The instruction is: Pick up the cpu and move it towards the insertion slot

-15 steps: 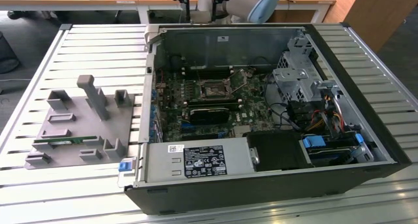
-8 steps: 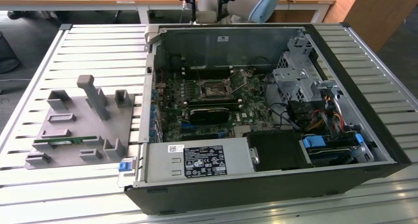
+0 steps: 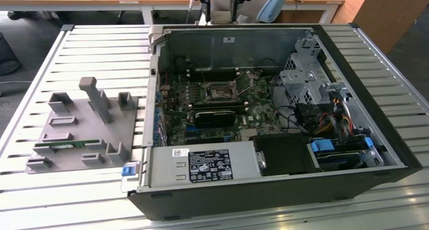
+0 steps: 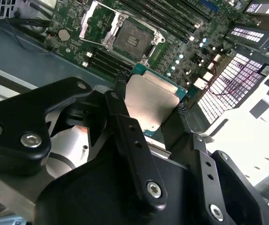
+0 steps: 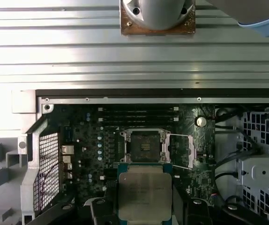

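Gripper [image 4: 148, 105] is clamped on the cpu [image 4: 151, 98], one black finger [image 4: 120, 117] on each opposite edge, so the shiny metal top stays uncovered and the chip is carried flat by its sides, probably to keep pressure off the faces. In the first wrist view the cpu [image 5: 145, 190] hangs face-up between the fingers, just short of the insertion slot [image 5: 145, 146], which sits open with its silvery frame flipped aside and the dark socket exposed. In the second wrist view the insertion slot [image 4: 132, 40] lies beyond the chip's far edge, near but clearly apart, no contact yet. Cpu is held above the green motherboard [image 4: 181, 51], not resting on anything. Its edges look roughly parallel to the socket frame, which reads as pre-aligned for seating. In the exterior view the insertion slot [image 3: 220, 92] is in the middle of the board inside the open computer case [image 3: 268, 195], lying on its side on the slatted table [image 3: 100, 49] so the board faces up for top-down access. A grey fixture tray [image 3: 80, 139] sits beside the case on the exterior view's left, with a green memory stick [image 3: 64, 145] lying in it. Judged: pick is done, transfer toward the socket is well along.
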{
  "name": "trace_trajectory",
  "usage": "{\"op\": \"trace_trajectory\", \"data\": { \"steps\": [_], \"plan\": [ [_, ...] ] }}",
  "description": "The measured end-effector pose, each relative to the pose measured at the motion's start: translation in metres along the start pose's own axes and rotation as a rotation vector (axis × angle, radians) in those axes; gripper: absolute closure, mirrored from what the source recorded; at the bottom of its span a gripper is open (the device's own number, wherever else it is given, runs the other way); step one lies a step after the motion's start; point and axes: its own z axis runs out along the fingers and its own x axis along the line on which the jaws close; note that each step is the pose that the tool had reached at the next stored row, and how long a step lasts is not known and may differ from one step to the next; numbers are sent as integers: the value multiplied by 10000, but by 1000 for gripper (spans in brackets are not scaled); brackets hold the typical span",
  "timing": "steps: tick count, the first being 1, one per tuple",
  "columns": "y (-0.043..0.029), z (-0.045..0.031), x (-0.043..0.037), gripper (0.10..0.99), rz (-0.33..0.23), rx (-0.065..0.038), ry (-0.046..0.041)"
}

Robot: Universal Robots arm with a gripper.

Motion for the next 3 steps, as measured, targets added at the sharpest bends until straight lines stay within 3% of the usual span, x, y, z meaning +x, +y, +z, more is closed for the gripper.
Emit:
{"op": "trace_trajectory", "data": {
  "steps": [3],
  "plan": [
    [0, 0, -7, 541, 0, 0, 0]
  ]
}}
